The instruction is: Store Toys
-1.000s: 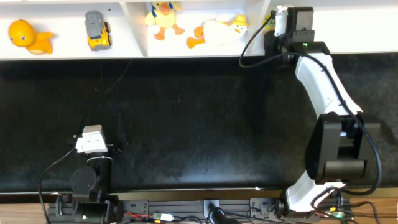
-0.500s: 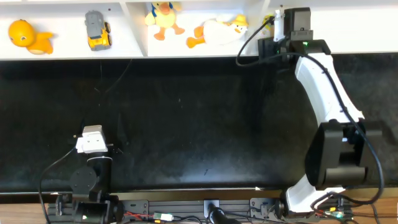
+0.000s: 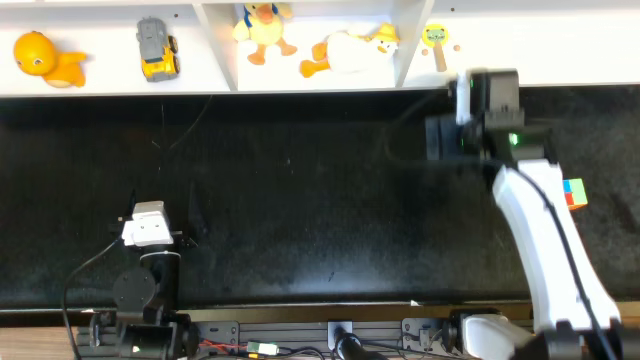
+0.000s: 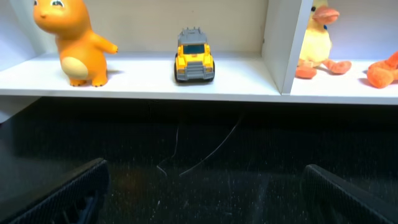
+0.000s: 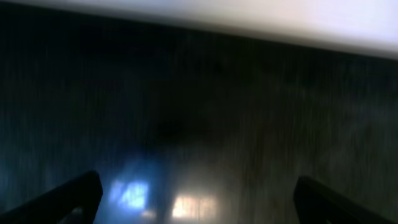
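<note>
The black worktop (image 3: 300,200) fills the middle, and the white shelf (image 3: 300,82) runs along 12 o'clock. The right arm (image 3: 545,230) reaches up from 5 o'clock, the right jaws spread and empty above the worktop. The left arm (image 3: 148,228) sits at 8 o'clock, the left jaws also spread. The shelf holds a white duck plush (image 3: 350,52), a yellow duck plush (image 3: 265,28), an orange figure (image 3: 45,58), a yellow truck (image 3: 157,50) and a small stick toy (image 3: 436,40). A coloured cube (image 3: 573,192) lies at 3 o'clock, just beside the right arm.

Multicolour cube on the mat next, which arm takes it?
Right. The cube lies on the right side of the mat, close beside the right arm; the right gripper is open and empty. The left gripper, also open, sits far across the mat near its own base.
</note>
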`<action>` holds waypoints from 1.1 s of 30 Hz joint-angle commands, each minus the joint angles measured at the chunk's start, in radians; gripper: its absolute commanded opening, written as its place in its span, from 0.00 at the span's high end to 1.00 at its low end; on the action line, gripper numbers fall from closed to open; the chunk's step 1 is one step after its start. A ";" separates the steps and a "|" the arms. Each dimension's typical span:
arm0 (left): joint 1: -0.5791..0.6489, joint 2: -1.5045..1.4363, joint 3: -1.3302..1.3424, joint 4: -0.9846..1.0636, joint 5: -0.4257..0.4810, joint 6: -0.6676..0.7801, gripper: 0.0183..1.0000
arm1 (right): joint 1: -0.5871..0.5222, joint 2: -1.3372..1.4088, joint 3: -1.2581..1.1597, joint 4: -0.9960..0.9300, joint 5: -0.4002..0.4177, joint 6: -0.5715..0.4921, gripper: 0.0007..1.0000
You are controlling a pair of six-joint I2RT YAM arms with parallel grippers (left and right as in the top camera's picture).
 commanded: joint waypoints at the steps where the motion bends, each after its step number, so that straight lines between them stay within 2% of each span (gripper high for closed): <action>1: 0.004 -0.009 -0.003 0.001 -0.008 0.012 0.00 | 0.004 -0.263 -0.217 -0.035 0.011 0.007 0.00; 7: 0.004 -0.009 -0.003 0.000 -0.008 0.012 0.00 | 0.005 -0.408 -0.330 -0.078 0.010 0.007 0.00; 33: 0.004 -0.009 -0.003 0.000 -0.008 0.012 0.00 | -0.019 -0.397 -0.332 -0.021 -0.009 0.007 0.00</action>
